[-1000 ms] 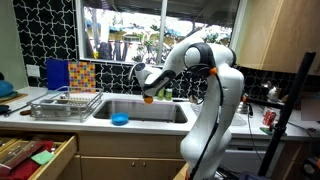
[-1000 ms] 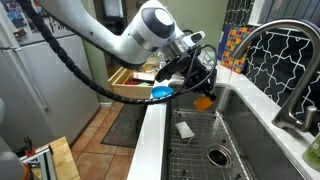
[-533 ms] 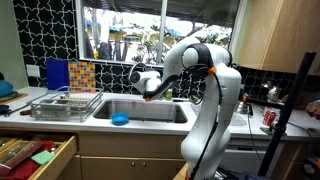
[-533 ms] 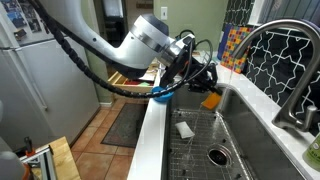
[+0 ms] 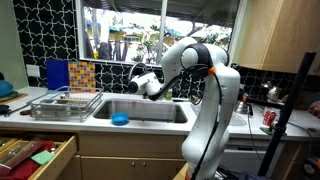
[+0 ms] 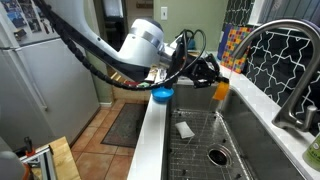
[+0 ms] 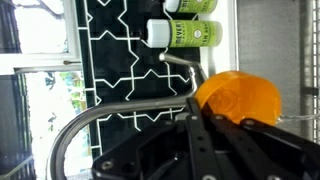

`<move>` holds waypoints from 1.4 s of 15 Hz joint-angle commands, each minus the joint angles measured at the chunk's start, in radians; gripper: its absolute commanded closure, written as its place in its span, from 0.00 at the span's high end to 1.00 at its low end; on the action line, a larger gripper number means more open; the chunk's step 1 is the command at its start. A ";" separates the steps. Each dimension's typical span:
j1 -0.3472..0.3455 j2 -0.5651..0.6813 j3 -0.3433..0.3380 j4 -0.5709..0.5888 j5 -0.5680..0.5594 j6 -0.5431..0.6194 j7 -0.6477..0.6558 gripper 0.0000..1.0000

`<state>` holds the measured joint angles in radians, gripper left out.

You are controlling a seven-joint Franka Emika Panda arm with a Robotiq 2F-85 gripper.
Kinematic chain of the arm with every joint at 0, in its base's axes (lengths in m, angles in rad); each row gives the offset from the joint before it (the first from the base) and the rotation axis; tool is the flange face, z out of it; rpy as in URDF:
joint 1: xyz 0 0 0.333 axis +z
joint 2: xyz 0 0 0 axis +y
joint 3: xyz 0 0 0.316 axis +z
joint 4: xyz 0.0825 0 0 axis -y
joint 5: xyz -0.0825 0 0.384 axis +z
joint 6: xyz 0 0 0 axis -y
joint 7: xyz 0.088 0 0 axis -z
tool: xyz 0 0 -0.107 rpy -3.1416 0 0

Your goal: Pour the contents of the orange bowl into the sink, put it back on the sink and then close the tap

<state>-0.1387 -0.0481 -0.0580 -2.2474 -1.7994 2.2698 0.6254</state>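
Observation:
My gripper point(image 6: 211, 76) is shut on the rim of the orange bowl point(image 6: 220, 90) and holds it tilted on edge above the sink point(image 6: 238, 140). In the wrist view the orange bowl point(image 7: 240, 98) sits between my fingers point(image 7: 214, 124), with the curved silver tap point(image 7: 95, 122) just beyond it. The tap point(image 6: 272, 38) arches over the basin at the right. In an exterior view my gripper point(image 5: 149, 87) hangs over the sink point(image 5: 140, 107), and the bowl is hidden behind the gripper. Water is running.
A blue bowl point(image 5: 120, 119) sits on the sink's front edge, also seen in an exterior view point(image 6: 161, 95). A wire dish rack point(image 5: 65, 104) stands beside the basin. Green bottles point(image 7: 190, 33) stand by the tap. A white scrap point(image 6: 185, 129) and drain point(image 6: 217, 156) lie in the basin. A drawer point(image 5: 40, 152) is open below.
My gripper has lifted the orange bowl and carried it further over the basin towards the tap, tipping it more onto its edge.

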 commanded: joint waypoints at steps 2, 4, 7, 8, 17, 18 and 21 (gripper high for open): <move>0.033 -0.005 -0.008 -0.045 -0.142 -0.093 0.061 0.01; 0.035 -0.003 -0.015 -0.048 -0.095 -0.078 0.046 0.01; 0.028 -0.015 -0.031 -0.050 0.086 0.022 0.002 0.01; 0.025 -0.019 -0.037 -0.047 0.147 0.051 -0.012 0.01; 0.014 -0.088 -0.102 -0.086 0.834 0.196 -0.469 0.01; 0.018 -0.095 -0.104 -0.094 0.916 0.191 -0.534 0.01; 0.028 -0.103 -0.101 -0.109 1.164 0.160 -0.726 0.01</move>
<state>-0.1260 -0.1172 -0.1481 -2.3130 -0.8301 2.4432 0.0607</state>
